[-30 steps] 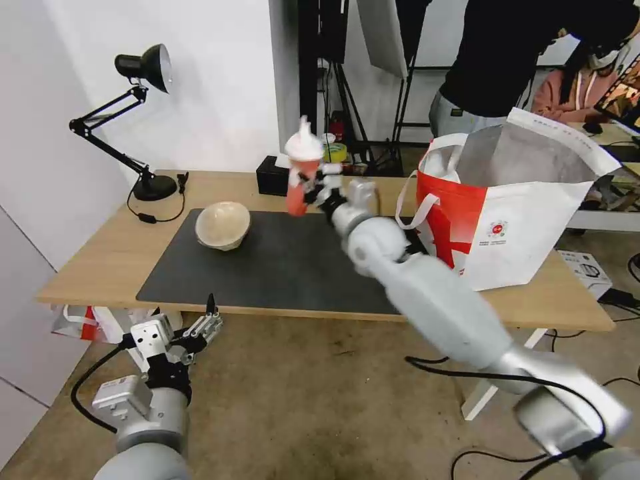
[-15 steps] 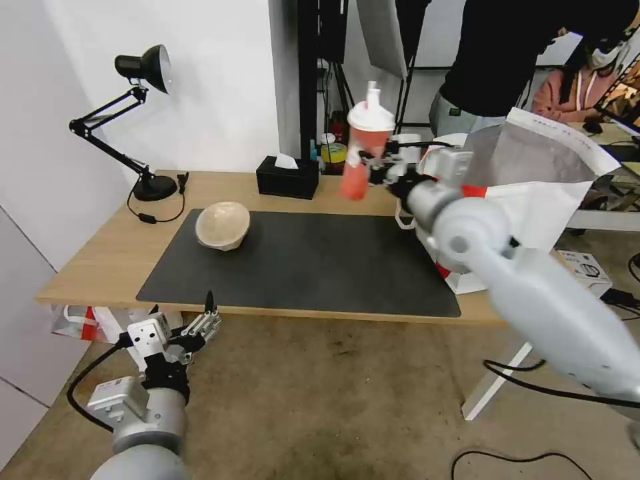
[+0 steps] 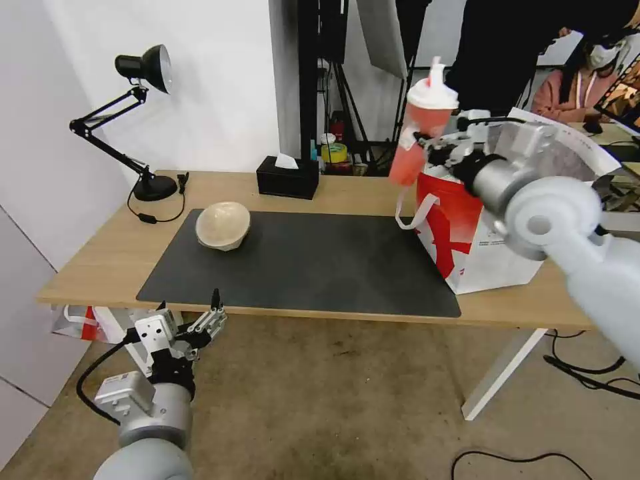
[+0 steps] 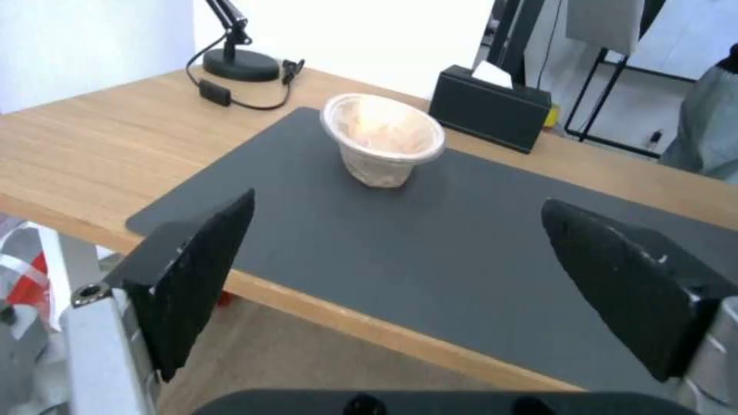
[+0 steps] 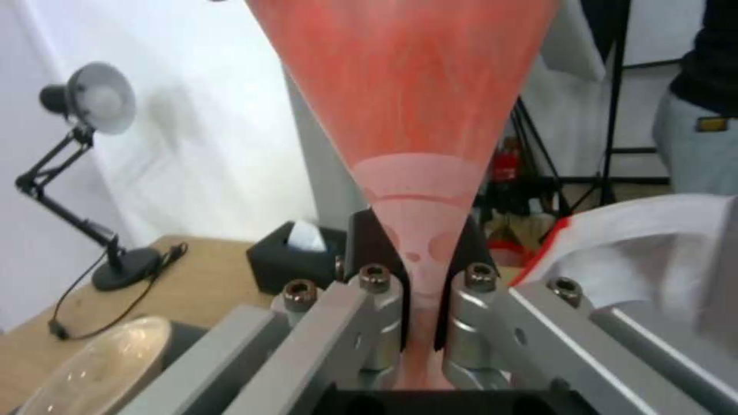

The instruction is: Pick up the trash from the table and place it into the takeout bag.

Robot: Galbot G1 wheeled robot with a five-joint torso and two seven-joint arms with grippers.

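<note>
The right gripper point(image 3: 427, 143), jaws clamped on the red drink cup point(image 3: 417, 137), holds it above the takeout bag's point(image 3: 493, 247) near edge (the left gripper point(image 3: 200, 327), jaws apart, hangs near the table's front edge, higher than its top).

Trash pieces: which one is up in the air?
The red drink cup. The right gripper holds it up beside the takeout bag, while the beige bowl sits on the dark mat.

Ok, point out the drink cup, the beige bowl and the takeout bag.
red drink cup point(image 3: 415, 140): head view, red side wall.
beige bowl point(image 3: 223, 225): head view, outer side.
takeout bag point(image 3: 497, 250): head view, white front panel.
</note>
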